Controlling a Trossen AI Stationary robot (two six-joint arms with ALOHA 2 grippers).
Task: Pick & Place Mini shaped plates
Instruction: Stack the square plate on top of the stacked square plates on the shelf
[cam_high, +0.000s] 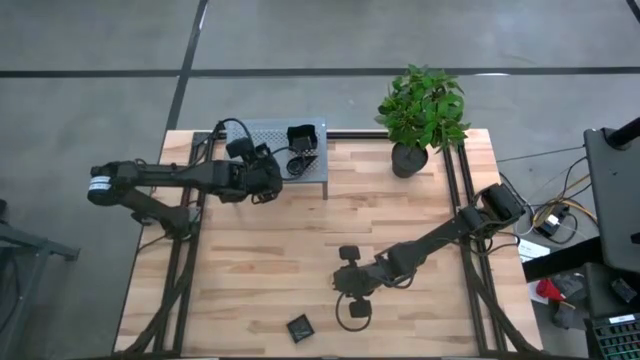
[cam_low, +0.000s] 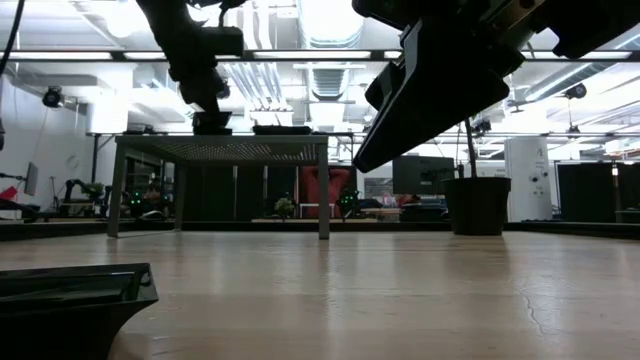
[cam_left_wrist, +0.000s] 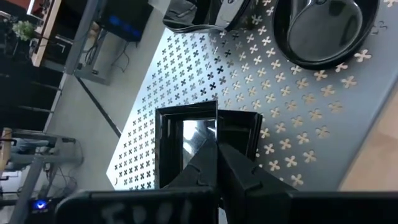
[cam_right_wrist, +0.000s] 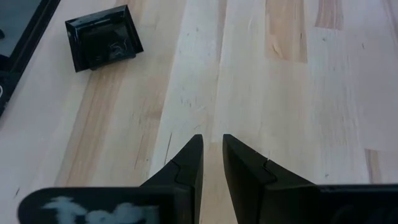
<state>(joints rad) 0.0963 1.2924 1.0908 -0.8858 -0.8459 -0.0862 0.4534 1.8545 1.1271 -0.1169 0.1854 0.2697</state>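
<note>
wooden table (cam_high: 260, 270) first: one square mini plate (cam_high: 299, 327) lies alone at lower centre of the high view, near the front edge. right gripper (cam_high: 350, 297) hangs just above and right of it, jaws a narrow slit apart, empty; in its wrist view that plate (cam_right_wrist: 102, 37) is upper left, well off the finger line. farther back, upper left of the high view, the perforated grey shelf (cam_high: 270, 135) holds a square plate (cam_high: 302, 138) and rounded ones (cam_high: 297, 162). left gripper (cam_high: 268, 178) is over the shelf, jaws closed on the rim of a square plate (cam_left_wrist: 205, 140). judgement: placing step. lower it flat onto bare mesh clear of the round dish (cam_left_wrist: 323, 31), open fully, lift straight up so the rim doesn't snag.
</note>
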